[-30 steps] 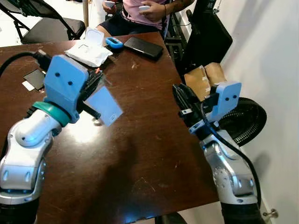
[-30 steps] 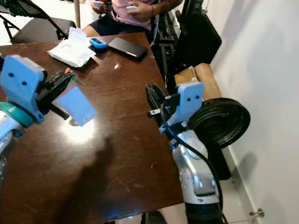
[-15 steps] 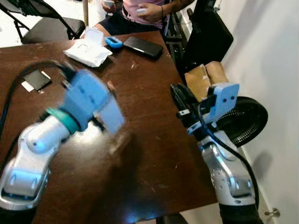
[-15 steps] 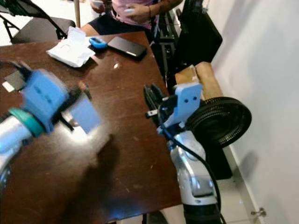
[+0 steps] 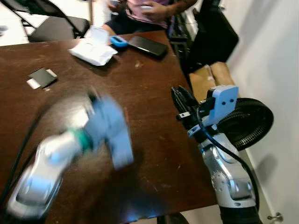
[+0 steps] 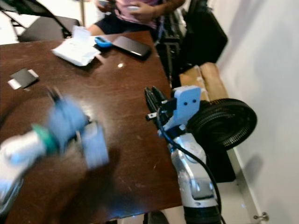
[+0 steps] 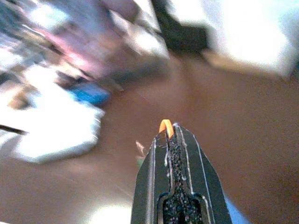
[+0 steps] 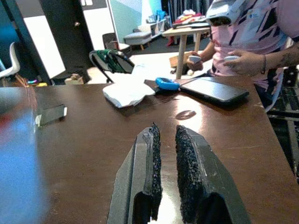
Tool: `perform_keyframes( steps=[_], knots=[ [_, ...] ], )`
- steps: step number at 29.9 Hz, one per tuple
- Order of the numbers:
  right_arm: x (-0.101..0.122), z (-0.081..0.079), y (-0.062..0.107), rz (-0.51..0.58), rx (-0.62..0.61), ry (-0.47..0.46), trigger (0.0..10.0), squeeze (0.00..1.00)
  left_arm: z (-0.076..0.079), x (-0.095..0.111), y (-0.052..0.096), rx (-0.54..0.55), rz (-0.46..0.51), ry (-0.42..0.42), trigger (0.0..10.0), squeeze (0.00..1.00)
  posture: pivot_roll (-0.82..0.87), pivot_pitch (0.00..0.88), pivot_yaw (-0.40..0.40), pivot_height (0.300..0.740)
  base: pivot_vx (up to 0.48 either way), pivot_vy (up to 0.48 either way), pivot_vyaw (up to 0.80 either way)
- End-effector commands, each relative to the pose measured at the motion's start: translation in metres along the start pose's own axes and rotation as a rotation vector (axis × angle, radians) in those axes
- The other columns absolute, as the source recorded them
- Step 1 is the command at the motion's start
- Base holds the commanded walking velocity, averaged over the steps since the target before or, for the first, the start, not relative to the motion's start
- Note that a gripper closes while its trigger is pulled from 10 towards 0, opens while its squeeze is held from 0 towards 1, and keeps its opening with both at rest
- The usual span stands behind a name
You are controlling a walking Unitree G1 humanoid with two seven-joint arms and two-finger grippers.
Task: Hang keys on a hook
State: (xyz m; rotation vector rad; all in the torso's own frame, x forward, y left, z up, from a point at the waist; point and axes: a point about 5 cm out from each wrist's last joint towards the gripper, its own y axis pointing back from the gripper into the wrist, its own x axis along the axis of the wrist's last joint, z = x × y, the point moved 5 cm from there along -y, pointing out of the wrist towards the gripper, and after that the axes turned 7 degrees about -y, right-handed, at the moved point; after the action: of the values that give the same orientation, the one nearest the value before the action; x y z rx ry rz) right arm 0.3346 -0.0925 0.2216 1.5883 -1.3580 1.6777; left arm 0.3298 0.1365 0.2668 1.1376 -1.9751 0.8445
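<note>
The left pincer [image 7: 175,135] grips the keys [image 7: 165,127] above the desk [image 5: 149,74]; hanging remains; the right pincer [image 8: 166,135] waits slightly parted, empty.

A dark brown gloss is being shown by the desk [image 5: 149,93]. A white packet [image 5: 92,50], a bright blue object [image 5: 118,41] and a black phone [image 5: 147,45] are being displayed on it, along with a black card with white ends [image 5: 41,77]. A pale blue card [image 5: 119,142] is being seen blurred at the left end effector [image 7: 171,135], where an orange tip is being shown between black fingers [image 7: 187,163]. A pink patterned shirt is being worn by the person [image 8: 254,32]. Black is being shown by the fan [image 5: 247,122].
</note>
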Motion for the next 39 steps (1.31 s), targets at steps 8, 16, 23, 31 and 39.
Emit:
perform_keyframes(
  steps=[8,16,23,31,39],
  knots=[
    [0.009,0.003,0.004,0.062,-0.047,0.014,10.0,0.00,0.041,-0.005,0.012,-0.117,0.045,-0.192,10.0,0.00,0.02,0.130,0.095,0.740,0.000,0.000,0.00],
    [0.012,0.009,0.002,0.070,-0.058,0.046,10.0,0.00,0.041,0.001,0.007,-0.122,0.071,-0.093,10.0,0.00,0.03,0.118,0.084,0.740,0.000,0.000,0.00],
    [0.011,0.011,-0.005,0.078,-0.051,0.060,10.0,0.00,0.088,-0.010,0.015,-0.376,-0.147,0.622,10.0,0.00,0.04,0.096,0.091,0.740,0.000,0.000,0.00],
    [0.007,0.011,-0.002,0.069,-0.058,0.057,10.0,0.00,0.071,-0.066,0.019,-0.064,-0.406,0.636,10.0,0.00,0.03,0.093,0.092,0.740,0.000,0.000,0.00],
    [-0.002,0.002,-0.004,0.045,-0.023,0.044,10.0,0.00,0.007,-0.106,0.045,0.286,-0.581,0.149,10.0,0.00,0.06,0.079,0.076,0.740,0.000,0.000,0.00]
  ],
)
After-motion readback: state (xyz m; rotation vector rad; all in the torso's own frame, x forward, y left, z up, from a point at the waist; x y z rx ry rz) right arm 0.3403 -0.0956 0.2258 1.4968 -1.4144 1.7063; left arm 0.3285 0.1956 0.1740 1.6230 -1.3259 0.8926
